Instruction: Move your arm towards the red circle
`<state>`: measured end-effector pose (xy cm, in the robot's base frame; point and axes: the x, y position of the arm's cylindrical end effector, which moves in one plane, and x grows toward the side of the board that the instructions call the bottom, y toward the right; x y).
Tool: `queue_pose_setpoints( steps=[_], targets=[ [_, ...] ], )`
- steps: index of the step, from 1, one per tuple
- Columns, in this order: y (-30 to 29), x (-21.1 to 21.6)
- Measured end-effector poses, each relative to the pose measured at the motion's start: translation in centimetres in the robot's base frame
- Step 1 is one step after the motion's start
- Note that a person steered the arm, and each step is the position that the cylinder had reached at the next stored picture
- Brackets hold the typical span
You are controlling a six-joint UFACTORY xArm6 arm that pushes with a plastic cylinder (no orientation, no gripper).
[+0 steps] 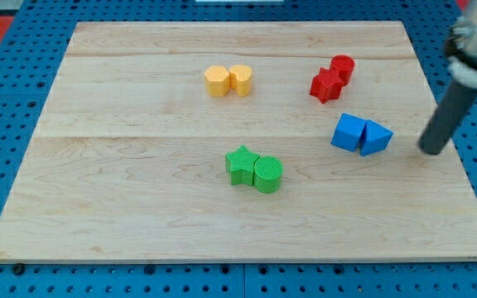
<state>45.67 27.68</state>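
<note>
Closest to us, at the view's bottom, is the front edge of the wooden board (247,252), bare pale planks sitting on a blue pegboard (23,83). Over to my tip (431,151) now, at the view's right: it's the lower end of a dark rod slanting down from the top right corner, planted on the wood, touching no block; there are no jaws here, just a plain rod holding nothing. Nearest to it, just to the view's left, sits the blue pair: a blue triangle (377,137) with a clear gap between it and the tip, and pressed against that a blue cube (349,132). Two blues. Up and left from there, the red pair, two reds: the red circle (342,68), a short upright cylinder with a round flat top, bright red, standing near the view's top right, and touching it on its lower left a red star (325,85). The circle is well apart from my tip, up and to the view's left of it. Further out, centre-bottom, two greens touching: a green star (241,164) and a green cylinder (267,174). Finally two yellows touching at the top centre: a yellow hexagon (217,81) and a yellow block (240,79) whose shape I can't make out. Eight blocks, four pairs.
</note>
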Motion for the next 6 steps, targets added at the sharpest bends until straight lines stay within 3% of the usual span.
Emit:
queue_pose_setpoints(
  steps=[1,6],
  targets=[
    [1.9,-5.4],
    [-15.4,-11.7]
  ],
)
